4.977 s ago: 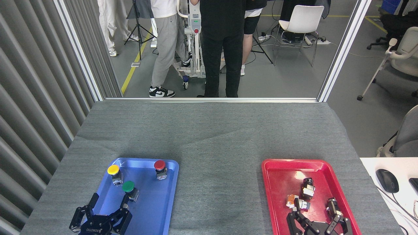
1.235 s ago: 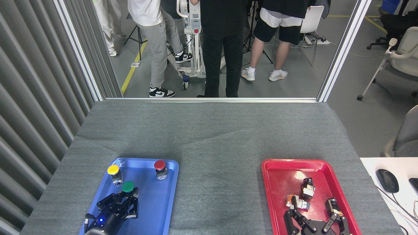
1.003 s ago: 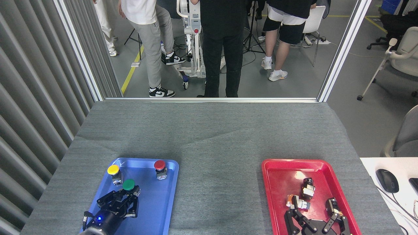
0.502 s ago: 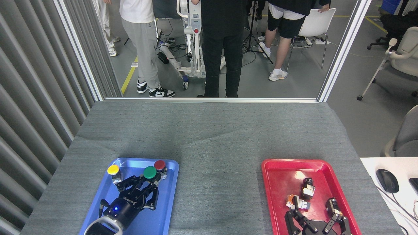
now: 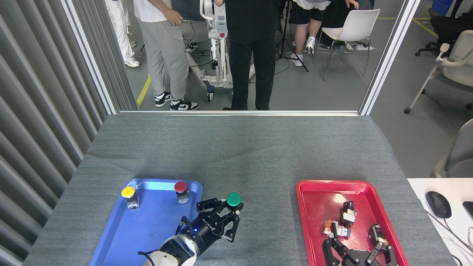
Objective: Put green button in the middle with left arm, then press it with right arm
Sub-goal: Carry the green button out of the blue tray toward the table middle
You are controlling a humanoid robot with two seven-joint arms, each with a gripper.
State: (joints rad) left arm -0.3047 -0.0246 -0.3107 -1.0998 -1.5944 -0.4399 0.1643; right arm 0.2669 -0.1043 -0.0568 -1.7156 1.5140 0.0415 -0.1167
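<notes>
While the green button (image 5: 233,199) is held clamped in the left gripper (image 5: 226,215) above the grey cloth (image 5: 258,162), just right of the blue tray (image 5: 111,236), the carry is judged underway; setting down midway comes next. The right gripper (image 5: 360,251) is spread open over the red tray (image 5: 314,192).

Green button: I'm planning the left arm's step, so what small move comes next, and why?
Probably carry it a little further right, then lower it: the left gripper holds the green button just past the blue tray, over the grey cloth, not yet centred.

Three buttons (image 5: 233,199), two trays (image 5: 111,236).
</notes>
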